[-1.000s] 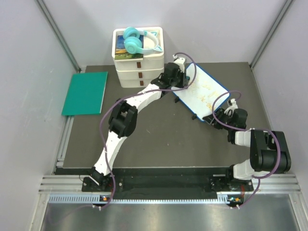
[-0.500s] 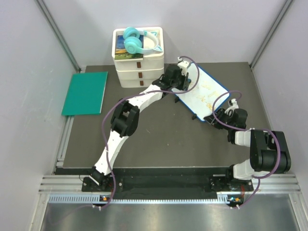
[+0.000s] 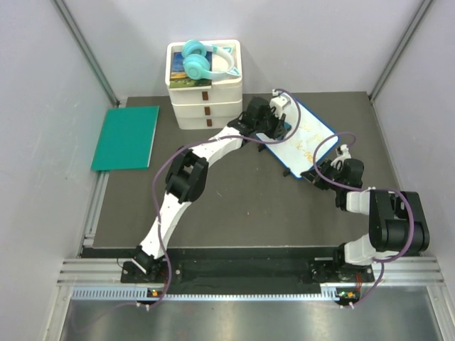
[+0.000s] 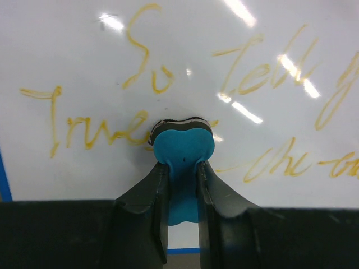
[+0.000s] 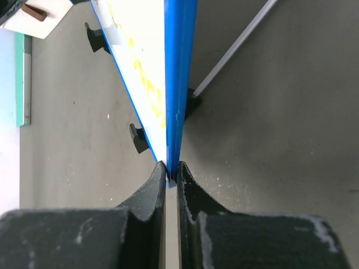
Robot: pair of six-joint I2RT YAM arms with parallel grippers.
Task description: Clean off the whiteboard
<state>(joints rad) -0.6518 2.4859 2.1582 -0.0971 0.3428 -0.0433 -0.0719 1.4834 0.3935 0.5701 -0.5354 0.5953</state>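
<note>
The whiteboard (image 3: 304, 136) with a thin blue frame stands tilted on black feet at the back right of the mat, with yellow-orange writing on it. In the left wrist view the board (image 4: 185, 56) fills the frame. My left gripper (image 4: 182, 168) is shut on a blue eraser (image 4: 182, 148), whose felt edge presses on the board amid the writing; the gripper also shows in the top view (image 3: 279, 122). My right gripper (image 5: 171, 171) is shut on the board's blue edge (image 5: 179, 84) at its near right corner, seen in the top view (image 3: 318, 172).
A stack of white drawer boxes (image 3: 205, 99) with teal headphones (image 3: 202, 60) on top stands at the back. A green flat mat (image 3: 127, 136) lies at the left. Grey walls close in both sides.
My left gripper has moved to the right across the board with the eraser. The right gripper and the board have stayed in place.
</note>
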